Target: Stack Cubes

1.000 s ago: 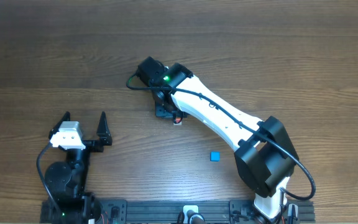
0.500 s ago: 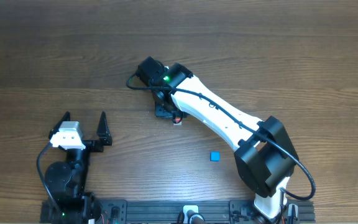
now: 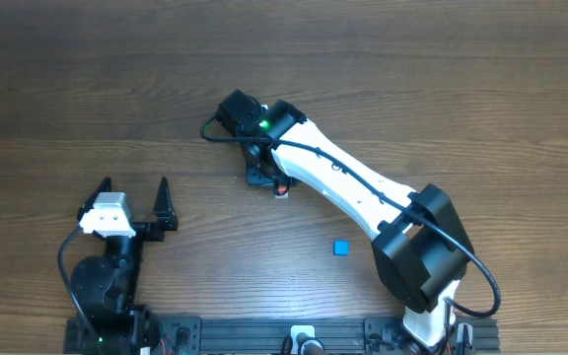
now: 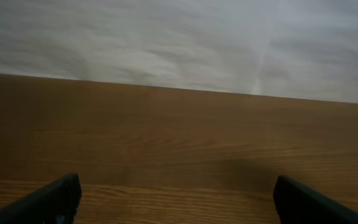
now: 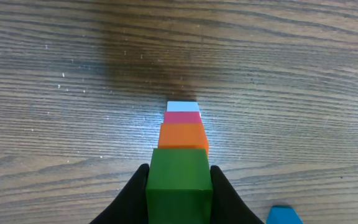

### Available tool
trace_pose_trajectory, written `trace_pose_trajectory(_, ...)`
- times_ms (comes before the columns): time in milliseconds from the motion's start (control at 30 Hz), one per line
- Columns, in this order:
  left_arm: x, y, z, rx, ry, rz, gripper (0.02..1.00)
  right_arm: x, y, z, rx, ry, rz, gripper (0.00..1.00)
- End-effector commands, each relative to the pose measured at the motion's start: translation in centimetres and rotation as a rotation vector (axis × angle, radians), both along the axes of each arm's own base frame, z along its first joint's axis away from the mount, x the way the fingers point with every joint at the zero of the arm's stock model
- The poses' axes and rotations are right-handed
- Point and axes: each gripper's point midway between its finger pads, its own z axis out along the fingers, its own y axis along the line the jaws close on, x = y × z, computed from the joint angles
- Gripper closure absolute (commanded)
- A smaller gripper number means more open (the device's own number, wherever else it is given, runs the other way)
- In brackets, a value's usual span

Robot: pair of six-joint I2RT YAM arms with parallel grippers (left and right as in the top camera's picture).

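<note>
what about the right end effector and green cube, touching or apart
Touching. Right wrist view: the right end effector has its fingers pressed flush against both sides of the green cube.

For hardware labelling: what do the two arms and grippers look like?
Right arm: white tapered links, black joints, black cable alongside, a green light near the wrist. Left arm: black, white wrist block. Left gripper and right gripper: black fingers.

A stack of cubes (image 5: 183, 137) is set centrally, its top cube (image 5: 178, 171) clasped by the right gripper (image 5: 179, 190); a single cube (image 3: 340, 248) is left apart to its right.
</note>
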Motion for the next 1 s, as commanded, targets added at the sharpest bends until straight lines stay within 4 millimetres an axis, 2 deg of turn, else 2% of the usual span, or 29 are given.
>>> trace_pose_trajectory(33,0.0,-0.1,-0.1,0.011,0.0,-0.006,0.018,0.4,-0.7,-0.7,-0.03,-0.003,-0.017,0.989)
trace_pose_trajectory(333,0.0,-0.1,-0.1,0.011,0.0,-0.006,0.018,0.5,-0.7,-0.8,-0.031,-0.002,-0.018,0.989)
trace_pose_trajectory(600,0.0,-0.1,-0.1,0.011,0.0,-0.006,0.018,0.2,-0.9,-1.3,-0.04,0.008,-0.019,0.877)
trace_pose_trajectory(700,0.0,-0.1,-0.1,0.011,0.0,-0.006,0.018,0.2,-0.9,-1.4,-0.04,0.009,-0.019,0.794)
trace_pose_trajectory(800,0.0,-0.1,-0.1,0.011,0.0,-0.006,0.018,0.2,-0.9,-1.6,-0.038,0.008,-0.018,0.667)
trace_pose_trajectory(1000,0.0,-0.1,-0.1,0.011,0.0,-0.006,0.018,0.1,-0.8,-1.8,-0.033,0.013,-0.018,0.321)
